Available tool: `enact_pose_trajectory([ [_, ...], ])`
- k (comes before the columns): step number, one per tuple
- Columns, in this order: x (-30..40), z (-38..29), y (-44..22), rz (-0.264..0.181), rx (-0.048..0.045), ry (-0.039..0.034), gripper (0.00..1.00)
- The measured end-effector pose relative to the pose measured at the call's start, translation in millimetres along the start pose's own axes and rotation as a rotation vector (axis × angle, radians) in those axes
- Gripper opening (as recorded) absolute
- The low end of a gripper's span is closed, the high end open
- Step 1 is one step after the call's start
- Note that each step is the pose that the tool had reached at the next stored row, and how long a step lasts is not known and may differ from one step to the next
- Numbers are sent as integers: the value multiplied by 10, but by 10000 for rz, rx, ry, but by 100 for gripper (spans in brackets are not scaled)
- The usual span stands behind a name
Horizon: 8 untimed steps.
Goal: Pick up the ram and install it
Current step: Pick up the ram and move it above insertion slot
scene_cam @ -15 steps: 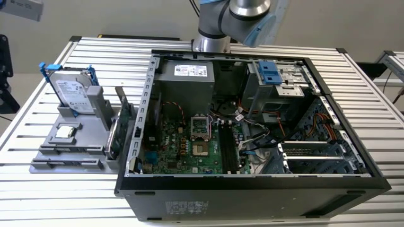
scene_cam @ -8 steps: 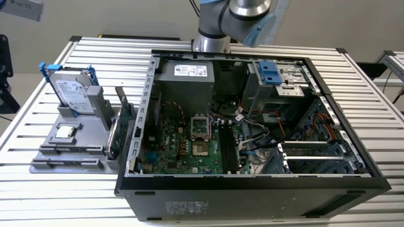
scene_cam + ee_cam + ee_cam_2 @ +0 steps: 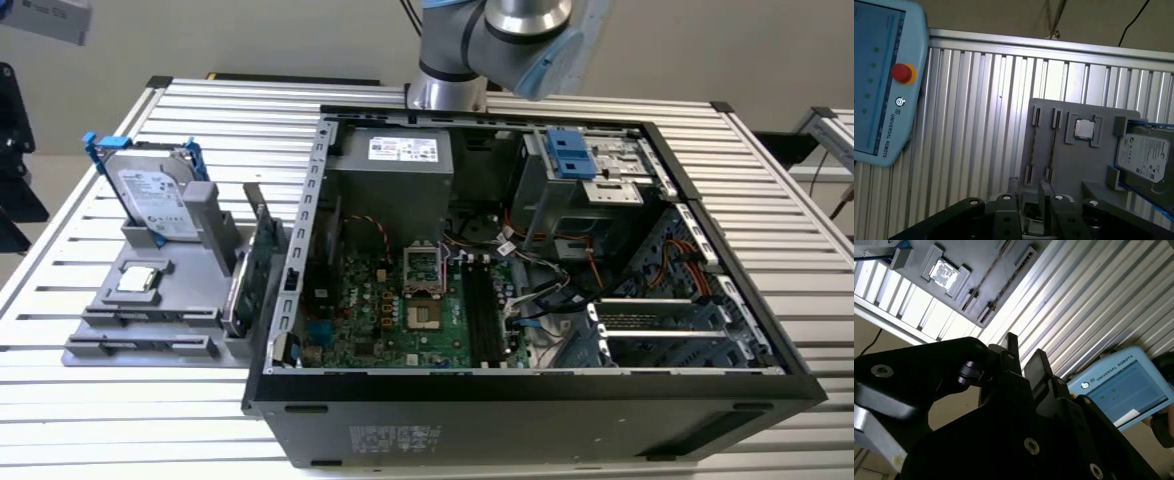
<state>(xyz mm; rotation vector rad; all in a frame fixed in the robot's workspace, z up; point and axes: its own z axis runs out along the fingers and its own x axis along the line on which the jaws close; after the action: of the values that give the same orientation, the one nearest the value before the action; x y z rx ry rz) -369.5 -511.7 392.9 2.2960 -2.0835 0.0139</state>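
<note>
The ram (image 3: 240, 295) is the two thin dark sticks standing on edge in the long slots at the front left of the grey holder (image 3: 160, 290). A wider green card (image 3: 271, 250) stands at the right side of the holder, next to the computer case. In both wrist views my gripper (image 3: 1030, 192) (image 3: 1024, 352) hangs high over the table, looking down on the holder (image 3: 1079, 160). Its two dark fingers (image 3: 1046, 196) stand a little apart with nothing between them. The holder's two long slots (image 3: 1045, 145) lie just beyond the fingertips. Inside the case, the black memory slots (image 3: 481, 305) run along the green motherboard (image 3: 387, 310).
A silver hard drive in a blue frame (image 3: 150, 195) (image 3: 1146, 160) and a small square chip (image 3: 140, 280) (image 3: 1084, 129) sit on the holder. The open computer case (image 3: 534, 260) fills the middle of the slatted table (image 3: 80, 400). A light blue control tablet (image 3: 881, 85) (image 3: 1121, 385) lies on the slats.
</note>
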Motion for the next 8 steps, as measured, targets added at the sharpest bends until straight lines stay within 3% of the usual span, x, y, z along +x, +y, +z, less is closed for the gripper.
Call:
enact_pose_trajectory([
  [8, 0, 0, 0, 0, 0, -2, 100],
])
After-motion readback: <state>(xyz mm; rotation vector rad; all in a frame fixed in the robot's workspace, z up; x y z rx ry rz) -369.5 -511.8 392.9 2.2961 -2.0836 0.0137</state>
